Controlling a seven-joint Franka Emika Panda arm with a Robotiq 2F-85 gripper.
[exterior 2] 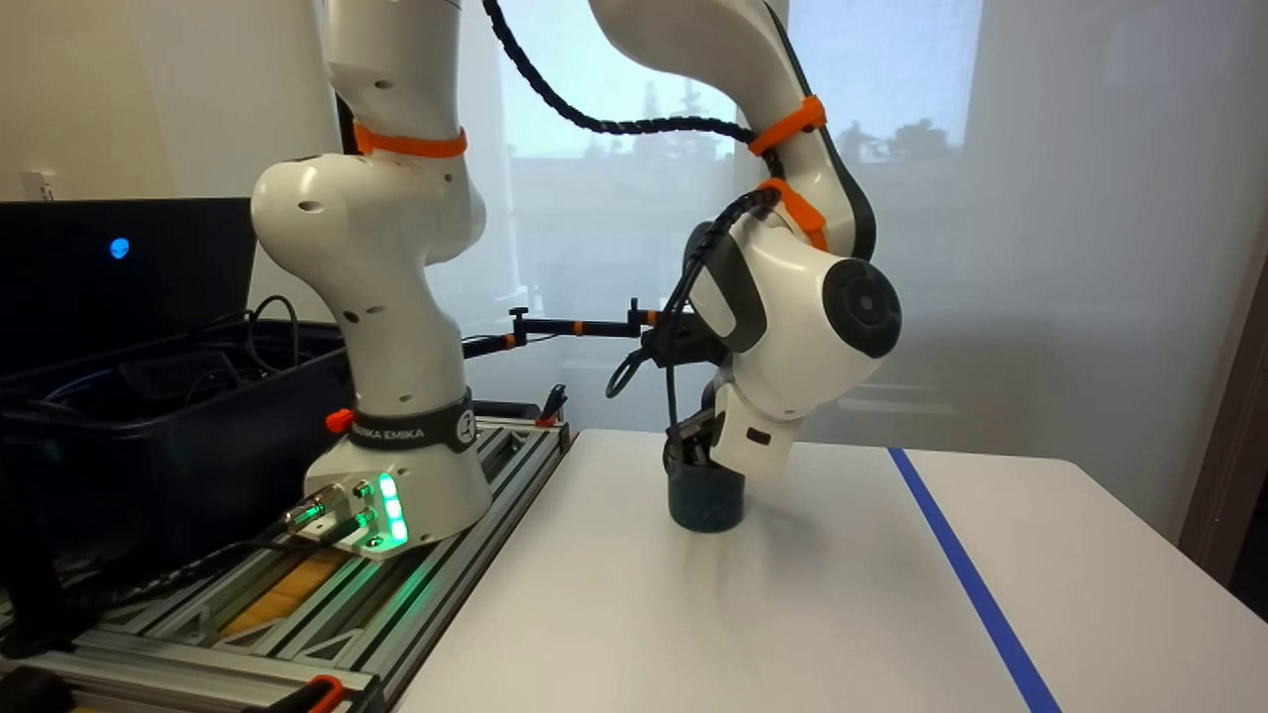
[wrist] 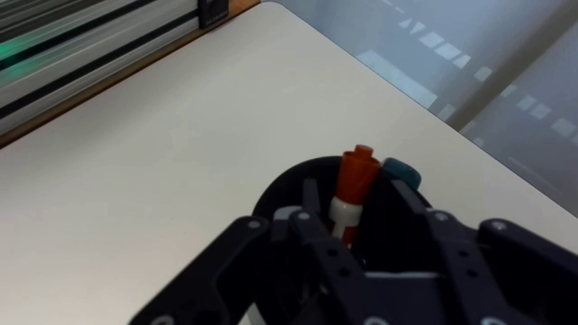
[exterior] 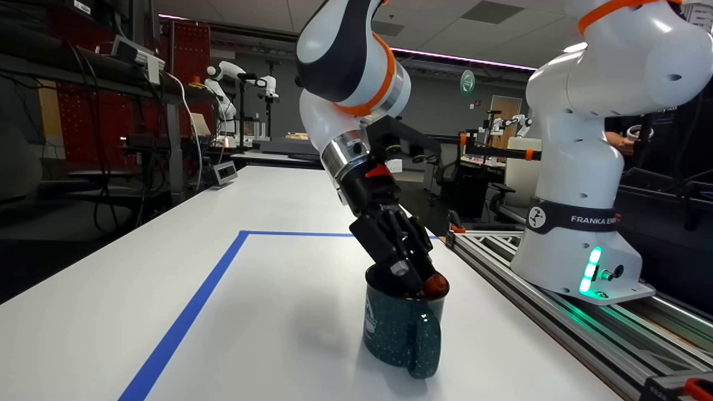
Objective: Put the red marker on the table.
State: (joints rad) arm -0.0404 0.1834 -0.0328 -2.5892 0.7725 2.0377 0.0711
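Note:
The red marker (wrist: 359,178) stands tilted in the dark teal mug (exterior: 395,328), its orange-red cap (exterior: 436,285) at the rim beside the handle. Its lower part is hidden in the dark mug. The mug stands on the white table (exterior: 267,317) and also shows in an exterior view (exterior 2: 705,502), where the marker is hidden. My gripper (wrist: 360,194) is open, pointing down at a slant with its fingertips inside the mug's mouth. In the wrist view the marker lies between the fingers, closer to the left one, with a dark gap to the right one. The gripper also shows in an exterior view (exterior: 418,278).
Blue tape lines (exterior: 195,301) mark the table. A metal rail (exterior: 535,312) with the white robot base (exterior: 574,262) runs along one table side. The table's far edge lies near a pale window screen (wrist: 451,67). The mug's handle (exterior: 426,348) sticks out beside the cap.

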